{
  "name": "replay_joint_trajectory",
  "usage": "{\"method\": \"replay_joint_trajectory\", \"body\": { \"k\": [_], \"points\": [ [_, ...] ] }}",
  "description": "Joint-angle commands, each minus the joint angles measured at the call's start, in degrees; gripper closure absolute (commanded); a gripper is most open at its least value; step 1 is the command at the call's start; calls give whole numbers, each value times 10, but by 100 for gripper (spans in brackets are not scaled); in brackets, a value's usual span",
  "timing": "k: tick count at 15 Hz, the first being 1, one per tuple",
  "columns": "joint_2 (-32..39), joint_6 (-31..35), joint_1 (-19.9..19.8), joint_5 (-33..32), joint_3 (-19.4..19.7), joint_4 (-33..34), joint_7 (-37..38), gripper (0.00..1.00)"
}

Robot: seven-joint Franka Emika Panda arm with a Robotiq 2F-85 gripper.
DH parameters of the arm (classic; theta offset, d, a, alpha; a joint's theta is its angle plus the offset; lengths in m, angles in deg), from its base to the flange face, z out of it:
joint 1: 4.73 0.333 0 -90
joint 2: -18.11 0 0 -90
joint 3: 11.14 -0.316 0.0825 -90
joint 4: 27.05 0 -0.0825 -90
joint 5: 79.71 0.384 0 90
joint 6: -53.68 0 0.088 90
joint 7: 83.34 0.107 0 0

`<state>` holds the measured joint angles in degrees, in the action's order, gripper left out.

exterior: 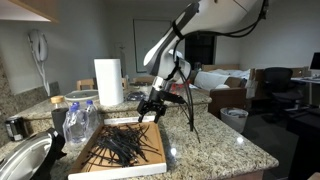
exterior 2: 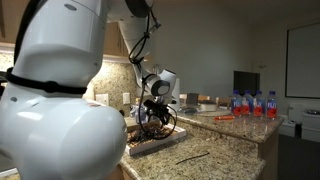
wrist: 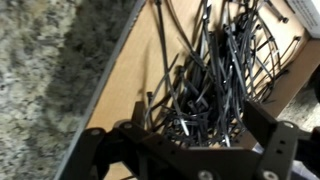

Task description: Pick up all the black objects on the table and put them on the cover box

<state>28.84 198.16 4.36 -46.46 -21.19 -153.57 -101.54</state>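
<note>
A heap of black zip ties [exterior: 125, 146] lies on the flat cardboard cover box [exterior: 88, 158] on the granite counter. It also fills the wrist view [wrist: 205, 70], over the cover's bare cardboard [wrist: 125, 80]. My gripper [exterior: 150, 112] hangs just above the far end of the cover, also seen in an exterior view [exterior 2: 152, 120]. In the wrist view its fingers [wrist: 185, 150] stand wide apart, open, right over the heap. One loose black tie [exterior 2: 190, 157] lies on the counter beside the cover [exterior 2: 150, 145].
A paper towel roll [exterior: 108, 82] stands behind the cover. Water bottles [exterior: 75, 122] and a metal bowl [exterior: 25, 160] sit beside it. More bottles [exterior 2: 250, 103] stand at the counter's far end. The counter edge runs close to the cover.
</note>
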Motion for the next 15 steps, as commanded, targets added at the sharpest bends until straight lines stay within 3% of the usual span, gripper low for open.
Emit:
{"method": "replay_joint_trajectory", "body": {
  "k": [1, 6, 15],
  "points": [
    [-65, -1, -37, -26, 22, -70, 32, 0],
    [-87, 8, -81, -35, 69, -121, 12, 0],
    [-52, 43, -120, -43, 116, -137, 23, 0]
  ]
}}
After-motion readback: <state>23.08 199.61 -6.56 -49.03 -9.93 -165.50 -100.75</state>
